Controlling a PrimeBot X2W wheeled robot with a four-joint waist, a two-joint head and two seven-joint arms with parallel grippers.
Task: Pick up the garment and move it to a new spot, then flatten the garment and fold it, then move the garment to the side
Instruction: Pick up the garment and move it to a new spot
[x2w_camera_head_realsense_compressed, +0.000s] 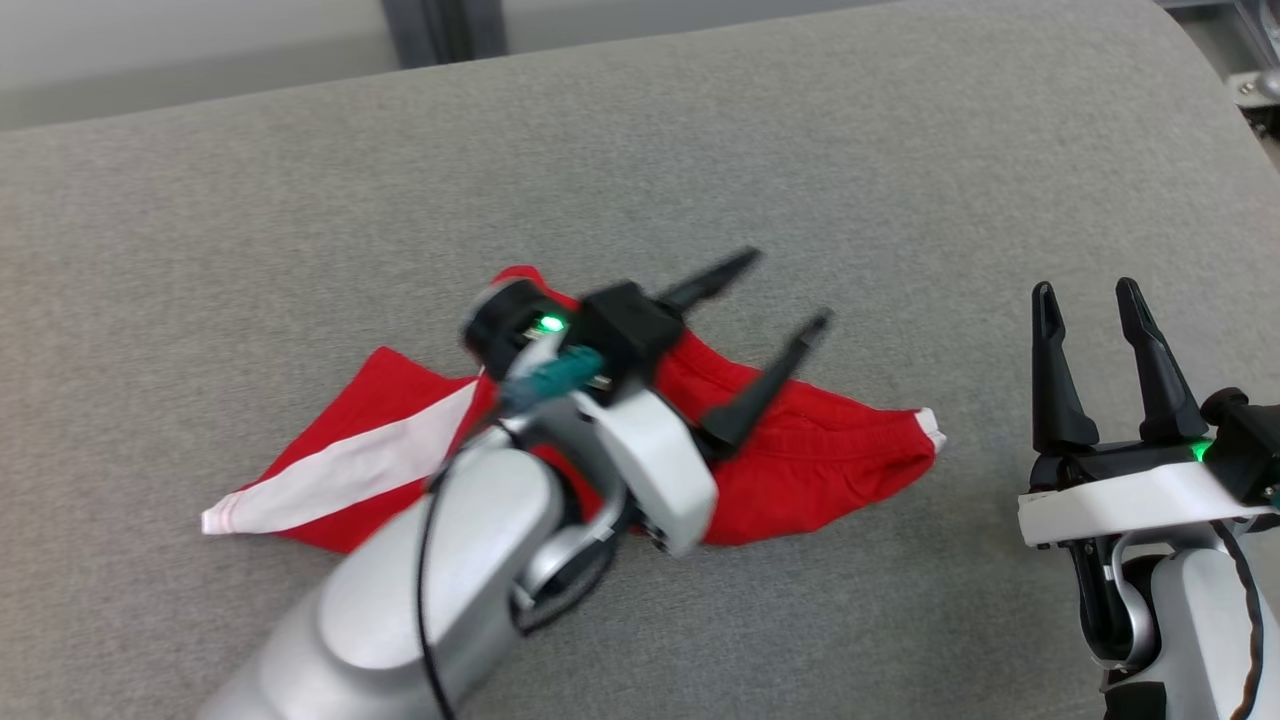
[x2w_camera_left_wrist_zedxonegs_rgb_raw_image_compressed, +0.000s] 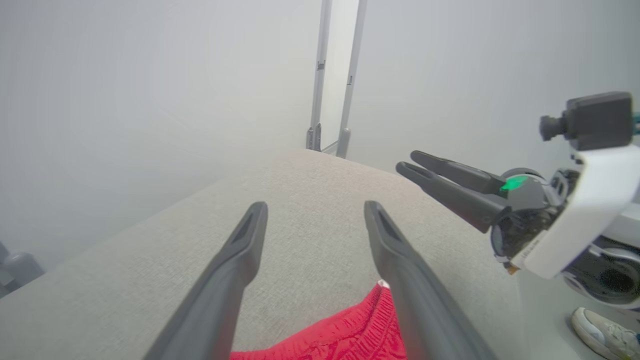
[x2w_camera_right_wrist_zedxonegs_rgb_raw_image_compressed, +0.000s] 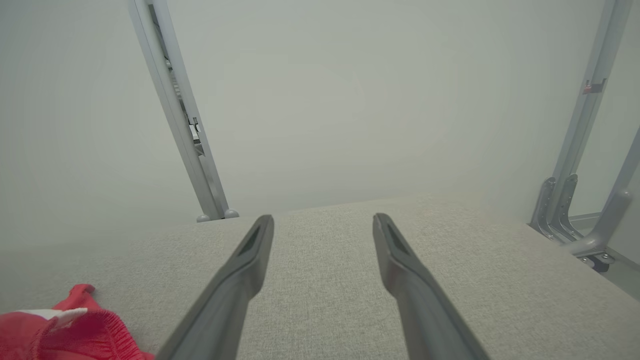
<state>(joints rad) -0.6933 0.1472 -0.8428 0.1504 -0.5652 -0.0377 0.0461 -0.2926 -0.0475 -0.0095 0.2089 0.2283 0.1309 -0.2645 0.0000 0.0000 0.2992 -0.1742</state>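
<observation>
The garment (x2w_camera_head_realsense_compressed: 820, 460) is red with a white stripe and lies crumpled on the grey table (x2w_camera_head_realsense_compressed: 640, 150), its white-tipped corners at the far left and right. My left gripper (x2w_camera_head_realsense_compressed: 785, 290) hovers above the garment's middle, fingers open and pointing up and to the right, nothing between them. In the left wrist view the red cloth (x2w_camera_left_wrist_zedxonegs_rgb_raw_image_compressed: 345, 330) lies below the open left gripper (x2w_camera_left_wrist_zedxonegs_rgb_raw_image_compressed: 315, 210). My right gripper (x2w_camera_head_realsense_compressed: 1085, 295) stands open to the right of the garment, apart from it. The right wrist view has the garment's corner (x2w_camera_right_wrist_zedxonegs_rgb_raw_image_compressed: 65, 330) at the lower left of the open right gripper (x2w_camera_right_wrist_zedxonegs_rgb_raw_image_compressed: 322, 222).
The grey fabric surface stretches wide on all sides of the garment. Metal frame posts (x2w_camera_right_wrist_zedxonegs_rgb_raw_image_compressed: 175, 115) stand beyond the far edge, with more posts (x2w_camera_right_wrist_zedxonegs_rgb_raw_image_compressed: 580, 165) at the right. A white shoe (x2w_camera_left_wrist_zedxonegs_rgb_raw_image_compressed: 605, 332) rests on the floor off the table's right side.
</observation>
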